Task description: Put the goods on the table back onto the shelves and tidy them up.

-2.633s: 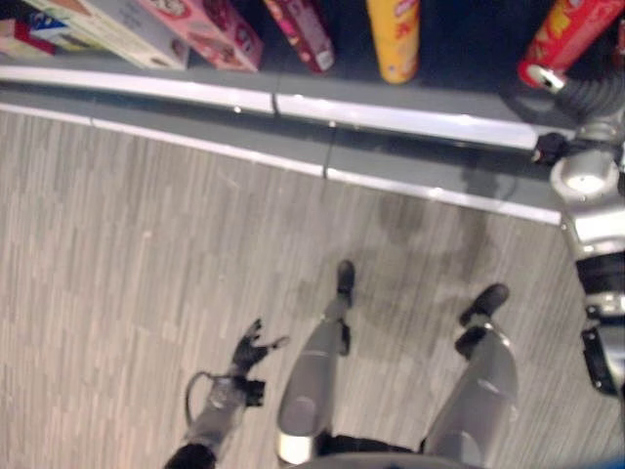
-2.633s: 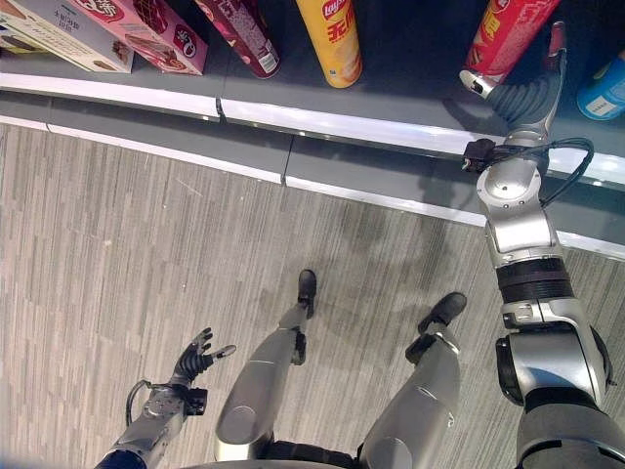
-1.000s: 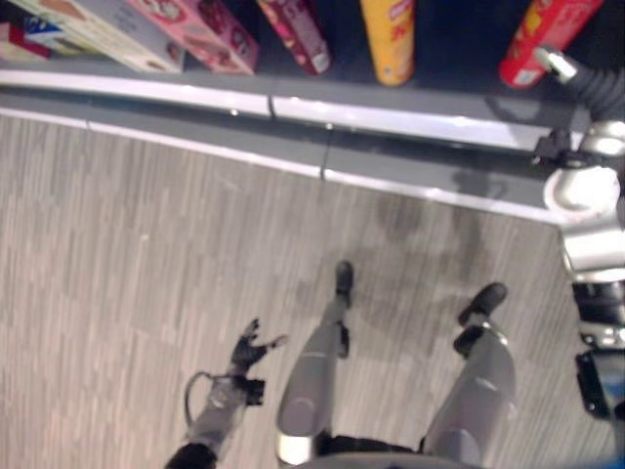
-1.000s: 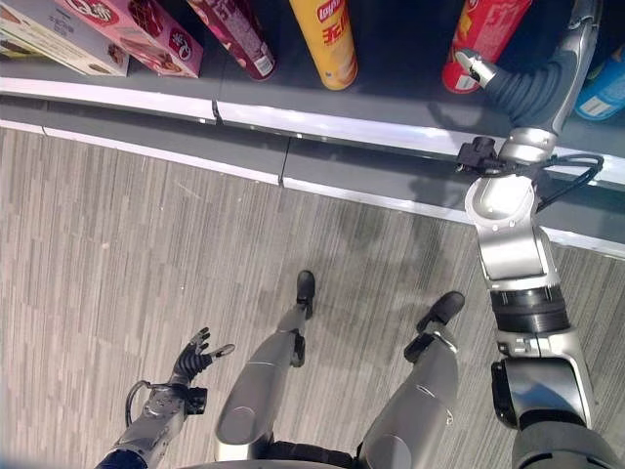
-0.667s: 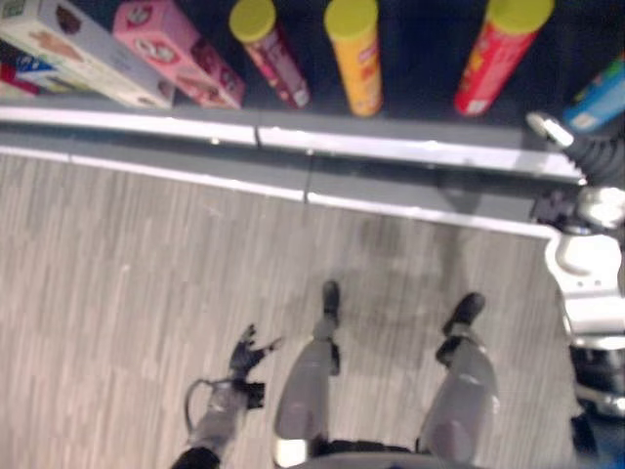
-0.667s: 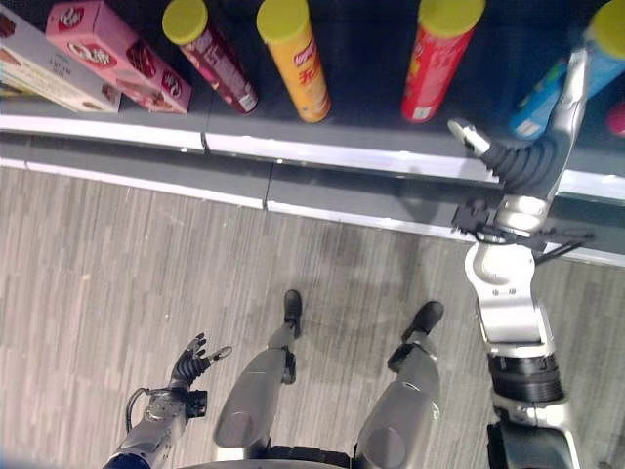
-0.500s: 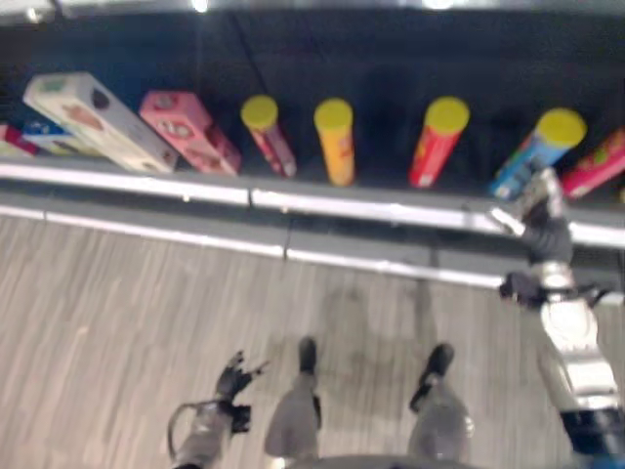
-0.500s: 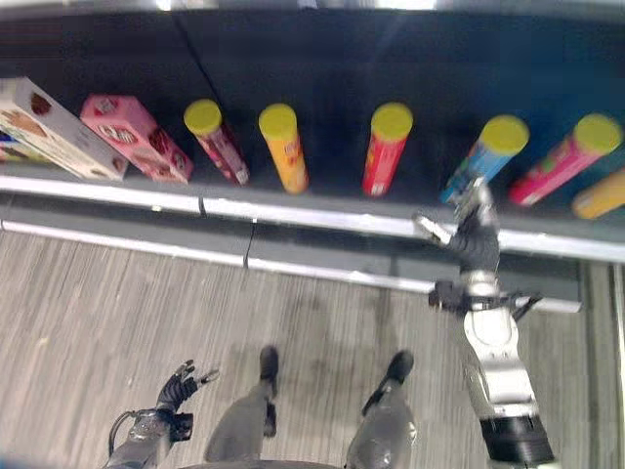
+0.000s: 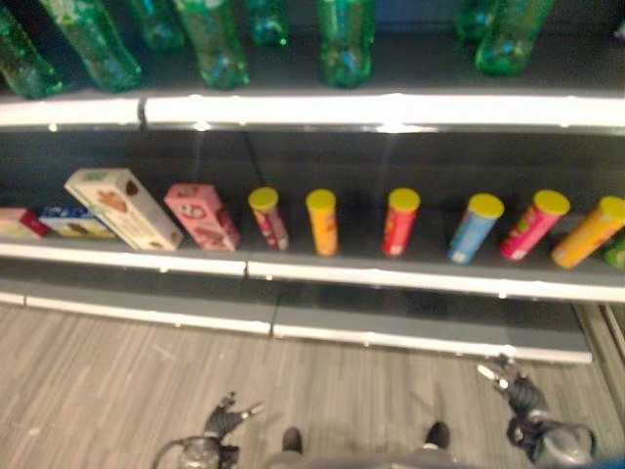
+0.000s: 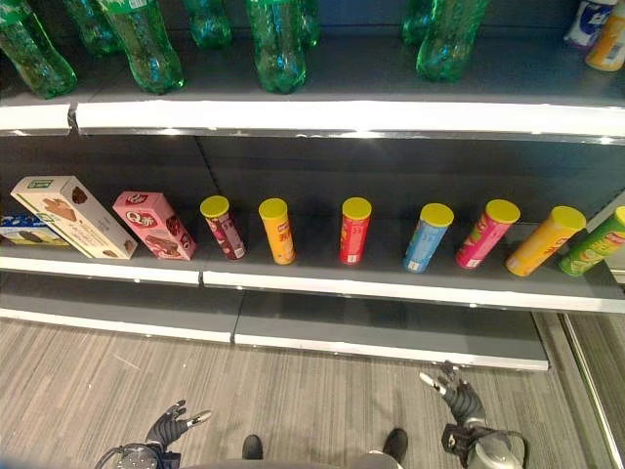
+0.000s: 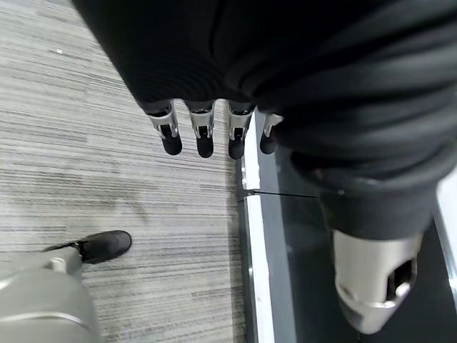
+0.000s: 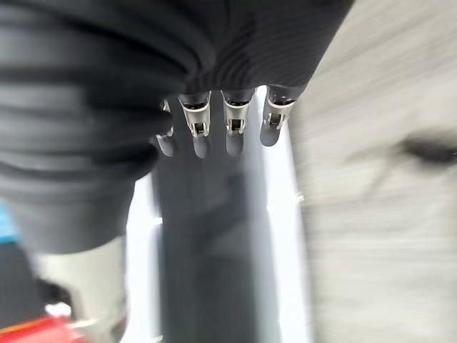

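Store aisle, grey striped floor, dark shelving. Lower shelf has boxes, then yellow-lidded chip cans spaced in a row, prob. for easy reach; green bottles above. Left hand and right hand hang low w/ fingers straight, empty. Wrist views confirm empty hands; eye views give the stock.

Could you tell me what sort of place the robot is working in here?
Most likely a shop or a mock-up of a supermarket aisle. A long grey shelf carries a row of yellow-lidded crisp tubes and biscuit boxes, and the shelf above holds green plastic bottles, all standing over a grey striped floor.
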Controlling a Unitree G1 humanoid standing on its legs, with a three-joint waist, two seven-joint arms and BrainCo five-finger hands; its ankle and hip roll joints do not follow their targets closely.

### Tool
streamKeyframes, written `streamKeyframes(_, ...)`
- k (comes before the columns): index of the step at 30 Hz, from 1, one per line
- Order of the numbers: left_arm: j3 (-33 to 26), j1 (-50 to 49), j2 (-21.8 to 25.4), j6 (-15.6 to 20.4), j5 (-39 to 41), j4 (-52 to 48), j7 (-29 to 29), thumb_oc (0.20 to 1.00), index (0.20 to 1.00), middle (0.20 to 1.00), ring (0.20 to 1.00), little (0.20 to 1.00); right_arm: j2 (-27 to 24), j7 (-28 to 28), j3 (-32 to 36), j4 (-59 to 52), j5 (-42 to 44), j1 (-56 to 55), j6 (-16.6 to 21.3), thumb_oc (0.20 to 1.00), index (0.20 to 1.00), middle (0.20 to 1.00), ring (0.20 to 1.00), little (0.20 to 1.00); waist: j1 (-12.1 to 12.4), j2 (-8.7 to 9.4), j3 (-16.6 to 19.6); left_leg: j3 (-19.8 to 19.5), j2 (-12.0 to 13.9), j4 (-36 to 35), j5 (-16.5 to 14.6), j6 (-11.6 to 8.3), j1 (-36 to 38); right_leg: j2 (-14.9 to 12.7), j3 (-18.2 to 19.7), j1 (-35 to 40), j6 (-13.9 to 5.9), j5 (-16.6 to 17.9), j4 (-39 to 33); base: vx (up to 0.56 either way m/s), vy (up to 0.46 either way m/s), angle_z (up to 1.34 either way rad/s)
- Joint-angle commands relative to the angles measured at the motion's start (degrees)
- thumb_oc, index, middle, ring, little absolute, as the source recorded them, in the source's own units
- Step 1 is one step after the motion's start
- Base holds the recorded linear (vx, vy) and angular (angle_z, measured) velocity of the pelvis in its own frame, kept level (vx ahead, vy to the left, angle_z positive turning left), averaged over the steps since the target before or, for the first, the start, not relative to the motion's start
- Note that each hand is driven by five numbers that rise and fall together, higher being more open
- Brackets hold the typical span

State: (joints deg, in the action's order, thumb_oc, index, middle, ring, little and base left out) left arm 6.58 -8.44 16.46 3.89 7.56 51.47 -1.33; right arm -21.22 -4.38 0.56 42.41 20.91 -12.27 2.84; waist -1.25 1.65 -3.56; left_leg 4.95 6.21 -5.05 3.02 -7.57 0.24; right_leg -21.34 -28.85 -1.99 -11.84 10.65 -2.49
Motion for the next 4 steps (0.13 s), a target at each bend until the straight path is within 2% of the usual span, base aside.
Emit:
streamKeyframes(1,-0.12,3.20,0.68,1.23,-2.81,2.81,-1.12,1.000,1.000,1.000,1.000,1.000,2.24,3.67,2.15,4.06,-0.36,5.44,1.40,1.000,1.000,1.000,1.000,1.000,0.54,-0.29,-1.39,0.19,-0.51,0.05,-4.16,-1.78,1.08,-2.70,0.71,1.60,-2.82,-1.91,5.00,0.00,0.000,0.00)
streamKeyframes(4,0.34,4.07,-0.09,1.22,-2.95,7.09,-1.08,1.000,1.000,1.000,1.000,1.000,3.90,4.42,2.70,14.84,-0.75,7.73,0.25,1.000,1.000,1.000,1.000,1.000,0.84,-0.10,-0.12,0.27,-0.45,0.05,-4.66,-1.58,2.18,-2.44,0.63,2.60,-2.87,-2.06,4.93,0.00,0.000,0.00)
